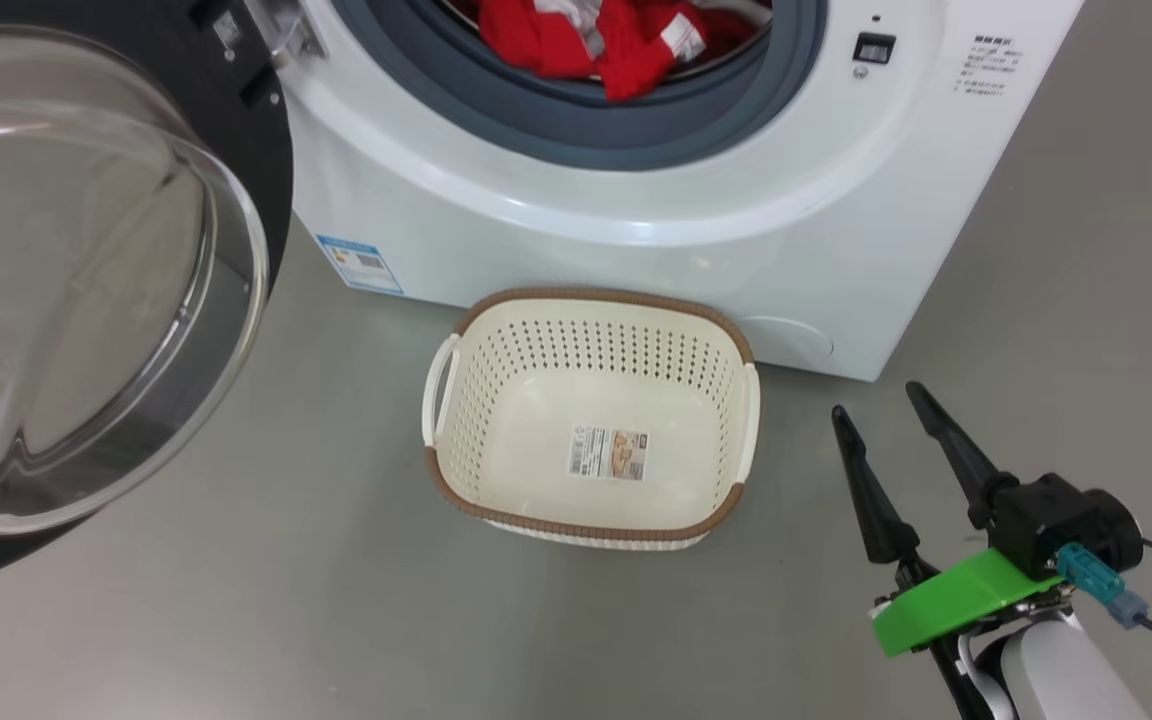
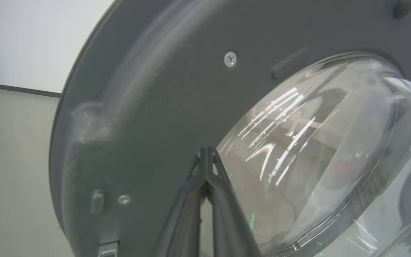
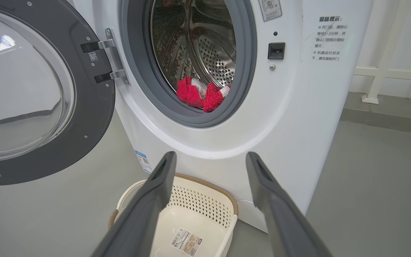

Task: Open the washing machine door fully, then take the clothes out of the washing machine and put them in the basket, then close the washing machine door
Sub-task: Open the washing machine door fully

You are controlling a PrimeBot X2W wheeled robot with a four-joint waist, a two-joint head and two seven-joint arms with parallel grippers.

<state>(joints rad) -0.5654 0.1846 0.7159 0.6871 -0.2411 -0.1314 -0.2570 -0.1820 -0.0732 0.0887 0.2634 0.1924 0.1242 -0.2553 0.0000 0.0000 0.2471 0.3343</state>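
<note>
Basket one, clothes one heap; left gripper closed, right gripper wide, both empty.

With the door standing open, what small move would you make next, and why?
Probably raise the right gripper, jaws open, toward the clothes in the washing machine: the washing machine door stands wide and the basket is empty.

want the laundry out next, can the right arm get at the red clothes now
Probably yes: the right gripper is open, the door is swung aside, and the clothes lie at the mouth of the drum.
</note>
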